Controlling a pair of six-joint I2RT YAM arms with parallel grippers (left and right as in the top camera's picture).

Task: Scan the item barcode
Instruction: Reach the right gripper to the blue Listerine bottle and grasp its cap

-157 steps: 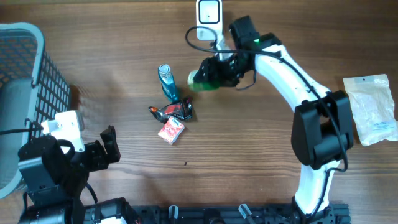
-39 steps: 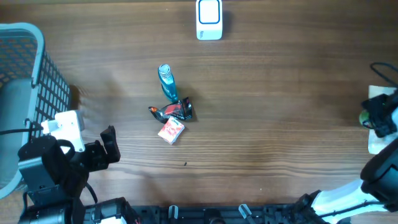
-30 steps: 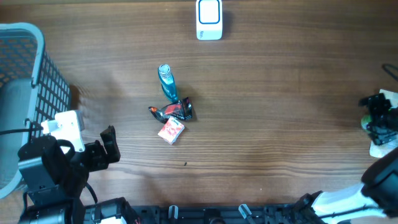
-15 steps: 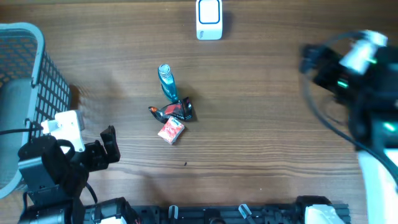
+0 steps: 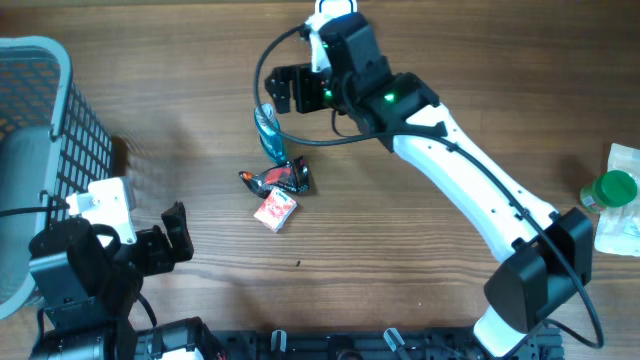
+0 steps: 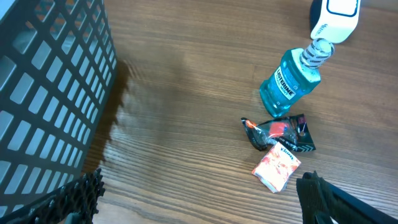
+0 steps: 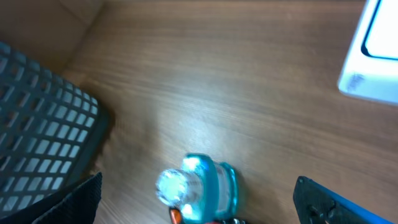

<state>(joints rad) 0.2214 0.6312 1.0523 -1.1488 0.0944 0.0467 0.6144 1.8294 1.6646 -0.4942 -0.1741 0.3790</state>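
Observation:
A teal mouthwash bottle [image 5: 269, 133] stands on the wooden table, its cap pointing up. My right gripper [image 5: 286, 94] hovers open just above its cap end. In the right wrist view the bottle [image 7: 200, 186] sits below and between the spread fingers of that gripper [image 7: 200, 204], untouched. The white barcode scanner [image 5: 336, 8] stands at the far edge, mostly covered by the right arm; it shows more fully in the right wrist view [image 7: 375, 53]. My left gripper [image 5: 176, 238] rests open and empty near the front left; in its own view it is [image 6: 199, 205].
A black-and-red wrapper [image 5: 279, 179] and a red-and-white packet [image 5: 275, 210] lie just in front of the bottle. A grey wire basket [image 5: 40, 140] fills the left edge. A green-capped item [image 5: 613, 189] rests on a white bag [image 5: 627, 228] at the right edge.
The right arm has swung from the right edge across the table to above the teal bottle. The green item now lies on the white bag. The left arm has not moved.

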